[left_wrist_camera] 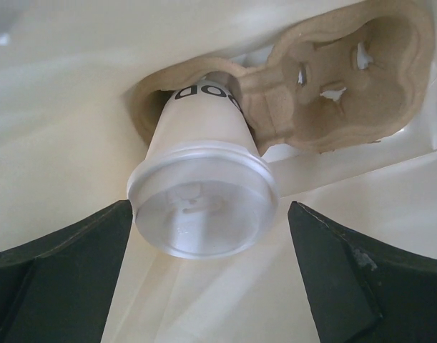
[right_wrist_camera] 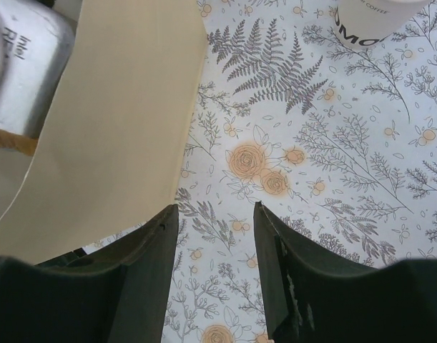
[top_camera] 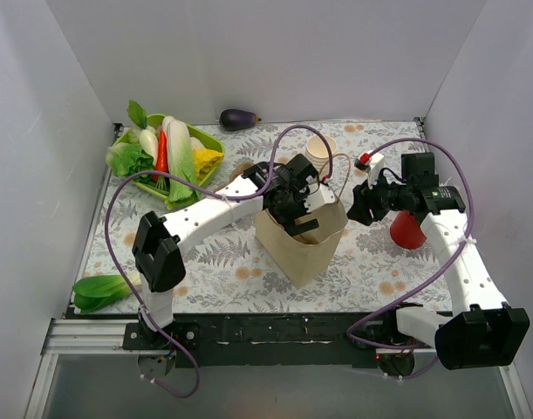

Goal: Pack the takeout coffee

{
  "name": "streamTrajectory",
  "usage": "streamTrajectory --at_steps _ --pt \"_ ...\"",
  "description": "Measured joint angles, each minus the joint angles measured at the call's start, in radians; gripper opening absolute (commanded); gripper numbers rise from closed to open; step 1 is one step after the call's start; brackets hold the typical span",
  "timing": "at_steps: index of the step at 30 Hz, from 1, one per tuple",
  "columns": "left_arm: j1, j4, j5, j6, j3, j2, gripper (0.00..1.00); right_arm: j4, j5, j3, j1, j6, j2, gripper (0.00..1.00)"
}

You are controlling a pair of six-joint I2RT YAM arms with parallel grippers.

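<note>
The takeout coffee sits lidded in a pulp carrier inside the brown paper bag, probably to keep it upright. The left gripper flanks it, jaws spread, touching nothing. The right gripper, parted and empty, hangs just beside the bag wall. Beyond, on the floral tablecloth, are a vegetable tray and an eggplant, with white walls behind.

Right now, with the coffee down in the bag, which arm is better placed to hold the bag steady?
Probably right. The right gripper sits open and empty just outside the wall of the paper bag; the left gripper is inside it, jaws open either side of the takeout coffee in its cardboard carrier.
</note>
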Motion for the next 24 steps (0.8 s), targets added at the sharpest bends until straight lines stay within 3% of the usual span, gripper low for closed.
streamTrajectory --at_steps 24 --pt "0.000 0.034 0.121 -0.101 0.115 -0.043 0.98 0.015 0.024 0.040 -0.013 0.018 0.024 0.55"
